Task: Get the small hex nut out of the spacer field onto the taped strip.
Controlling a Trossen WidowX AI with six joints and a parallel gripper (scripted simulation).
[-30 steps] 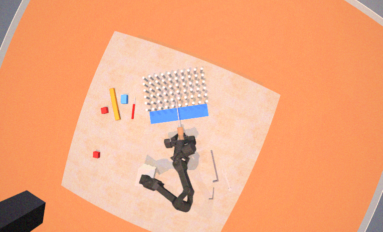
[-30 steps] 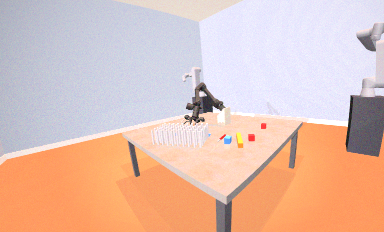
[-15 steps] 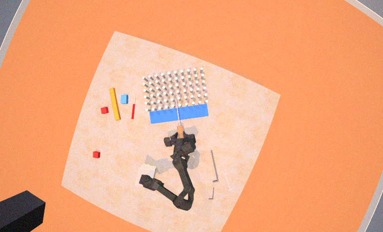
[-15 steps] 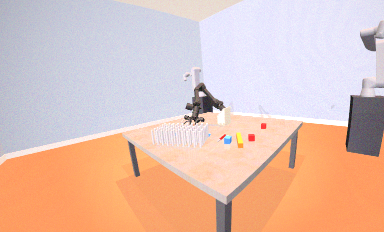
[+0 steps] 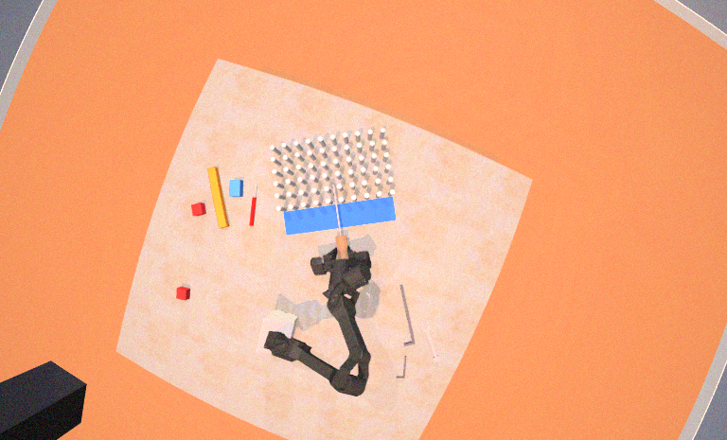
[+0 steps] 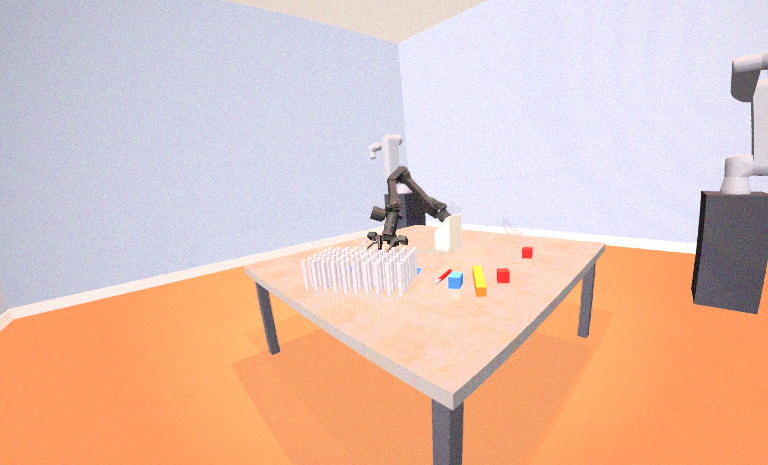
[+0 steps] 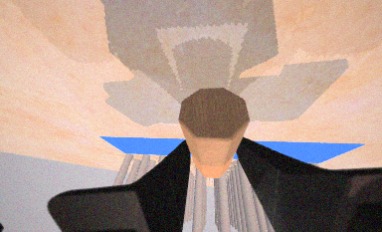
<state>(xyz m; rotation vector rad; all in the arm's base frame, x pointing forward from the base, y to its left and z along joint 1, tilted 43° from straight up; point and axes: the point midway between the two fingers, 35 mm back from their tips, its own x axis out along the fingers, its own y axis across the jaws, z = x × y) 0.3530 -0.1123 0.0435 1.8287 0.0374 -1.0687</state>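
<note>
My gripper (image 5: 342, 253) (image 6: 389, 244) (image 7: 211, 141) is shut on the wooden handle (image 5: 341, 241) (image 7: 214, 114) of a thin-rod tool, just in front of the blue taped strip (image 5: 369, 209) (image 7: 313, 151). The tool's pale rod (image 5: 338, 216) runs from the handle across the strip, and its far end lies among the front rows of spacers. Whether its tip is low or above them cannot be told. The white spacers (image 5: 382, 130) (image 6: 400, 278) (image 7: 223, 207) stand upright in rows behind the strip. I cannot make out the hex nut in any view.
Left of the field lie a red-handled tool (image 5: 252, 211) (image 6: 445, 274), a blue block (image 5: 236, 187) (image 6: 455, 280), a yellow bar (image 5: 217, 198) (image 6: 479, 281) and a red cube (image 5: 198, 209) (image 6: 502, 275). Another red cube (image 5: 183, 292) (image 6: 527, 252) is nearer the base. Hooked rods (image 5: 406, 313) (image 5: 404, 367) lie right of the arm.
</note>
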